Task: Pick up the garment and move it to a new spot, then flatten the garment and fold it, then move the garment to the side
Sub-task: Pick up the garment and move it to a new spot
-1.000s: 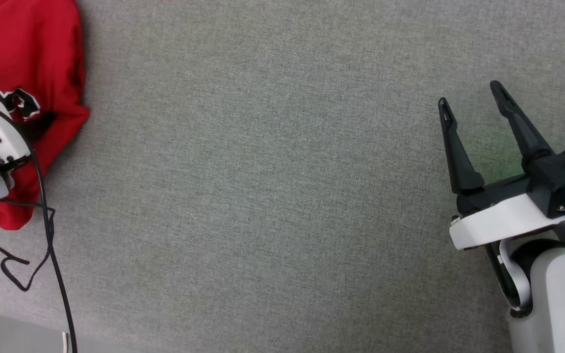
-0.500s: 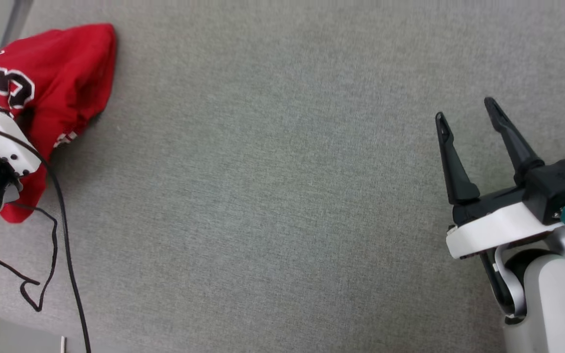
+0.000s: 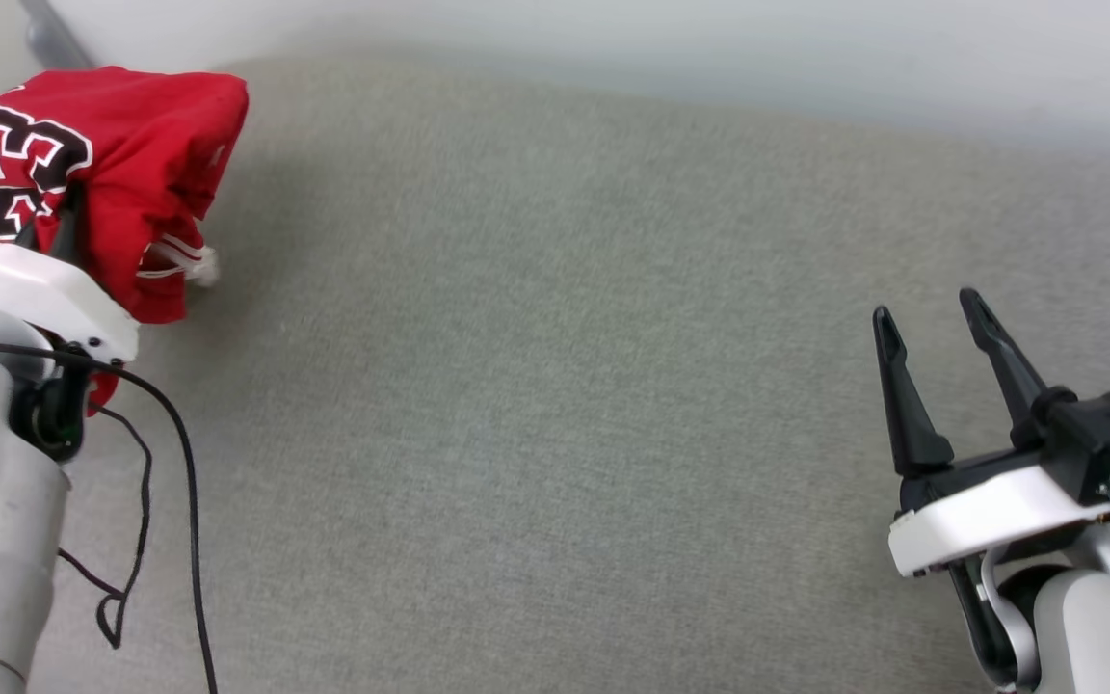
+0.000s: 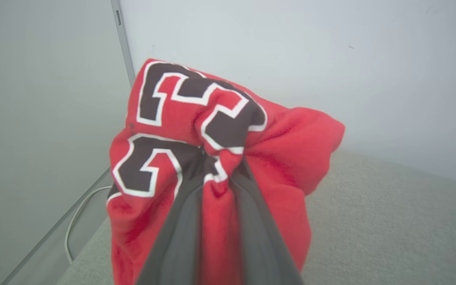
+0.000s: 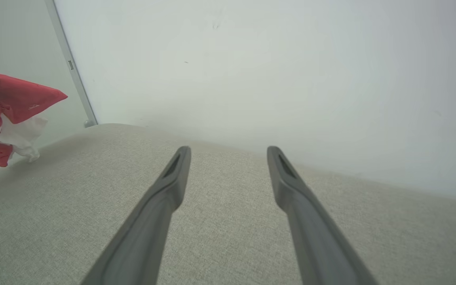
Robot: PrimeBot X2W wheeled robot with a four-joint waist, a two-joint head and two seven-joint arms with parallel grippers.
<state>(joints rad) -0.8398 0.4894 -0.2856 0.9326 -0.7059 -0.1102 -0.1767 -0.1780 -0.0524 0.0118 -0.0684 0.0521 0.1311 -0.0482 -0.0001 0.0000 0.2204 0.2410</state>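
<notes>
left pincer (image 4: 223, 158) now clamped on garment (image 3: 141, 135), bundle lifted

Before me lies a grey woven fabric surface (image 3: 536, 405), evenly lit, ending at a plain pale wall (image 5: 275, 71). A thin grey metal strip (image 5: 69, 71) runs up the corner; lower down, possibly a white cable (image 4: 73, 217).
</notes>
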